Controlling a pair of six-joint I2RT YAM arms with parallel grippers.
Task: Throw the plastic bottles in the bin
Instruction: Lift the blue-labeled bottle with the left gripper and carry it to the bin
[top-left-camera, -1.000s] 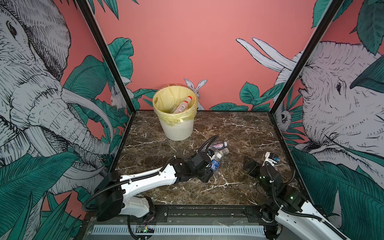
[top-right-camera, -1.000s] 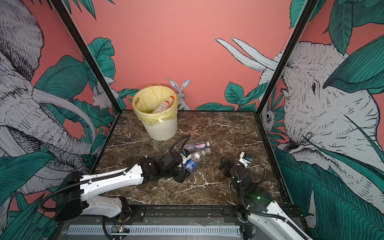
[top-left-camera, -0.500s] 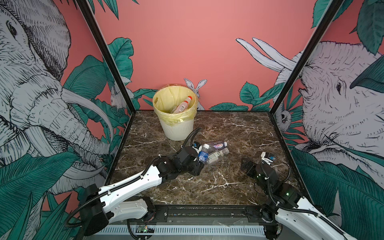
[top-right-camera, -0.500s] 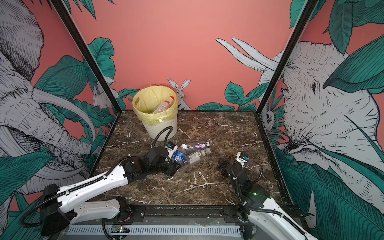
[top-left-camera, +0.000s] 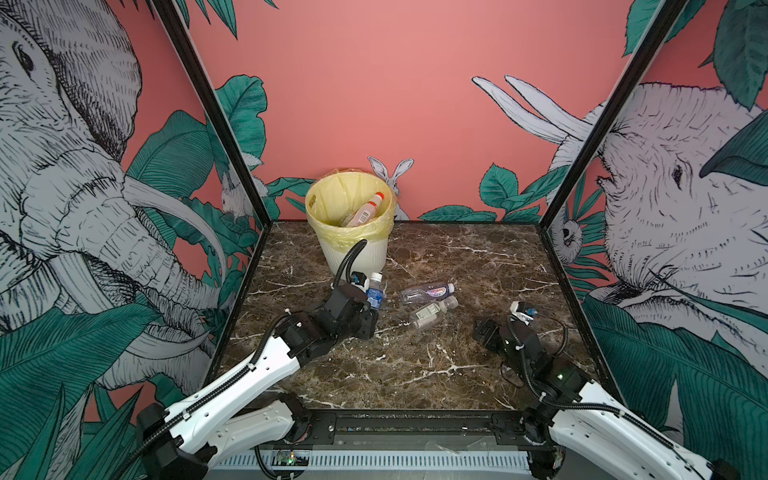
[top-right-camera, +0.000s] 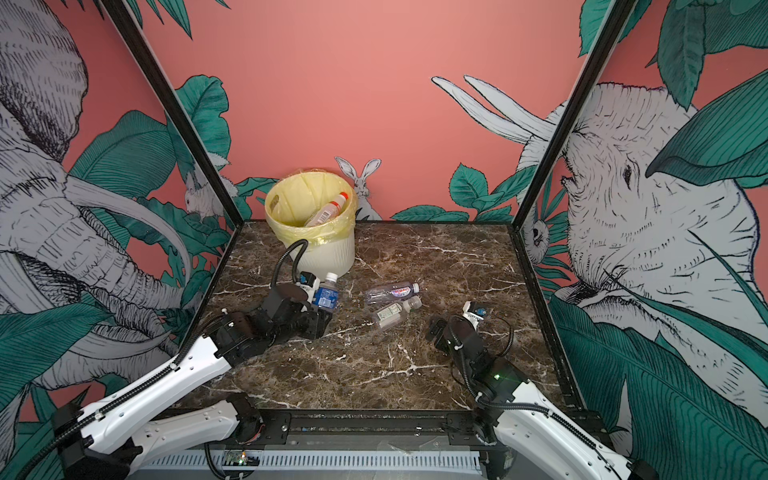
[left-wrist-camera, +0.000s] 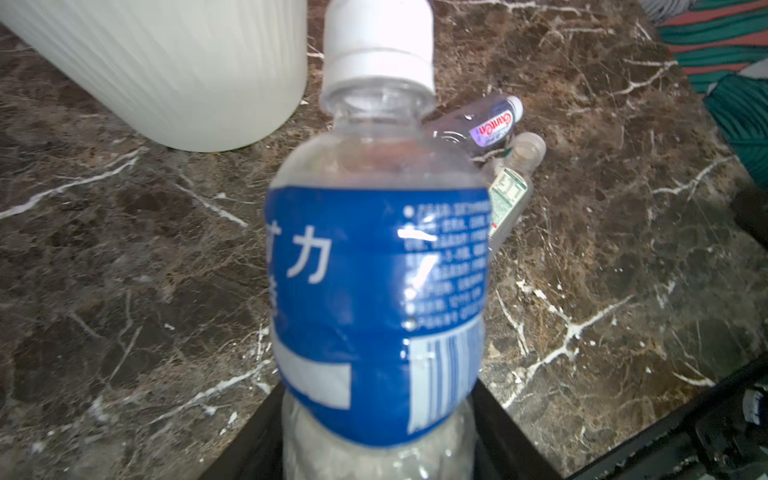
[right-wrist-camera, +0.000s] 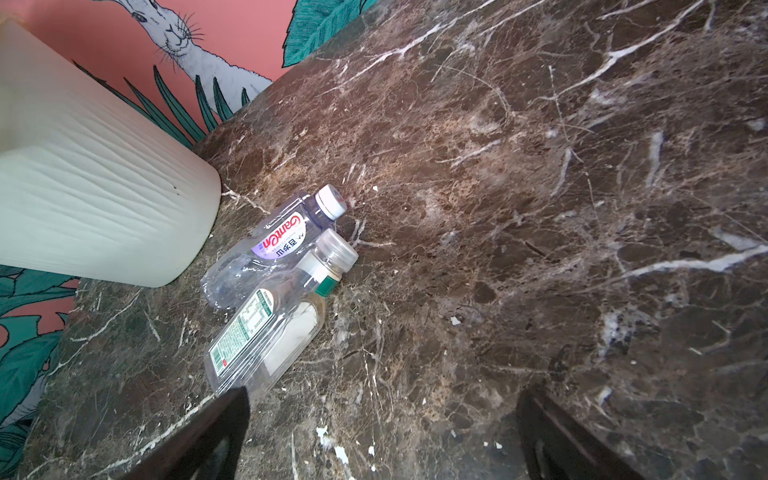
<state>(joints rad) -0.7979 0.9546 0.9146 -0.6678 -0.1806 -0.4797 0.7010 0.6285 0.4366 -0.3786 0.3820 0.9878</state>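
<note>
Marble tabletop (top-left-camera: 457, 257): dark brown, white-veined, with small white flecks (right-wrist-camera: 340, 453). Coral walls (top-left-camera: 374, 83) carry elephant (top-left-camera: 665, 187), rabbit (top-left-camera: 390, 172) and green leaf prints (top-left-camera: 245, 112). Black posts (top-left-camera: 216, 112) stand at rear corners.

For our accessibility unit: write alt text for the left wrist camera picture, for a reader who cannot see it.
A clear, white-capped blue-labelled bottle fills the view, clamped near its base by the left gripper. Beyond it are the ribbed cream bin and, lying on the marble table, a purple-labelled bottle and a green-labelled bottle.
</note>
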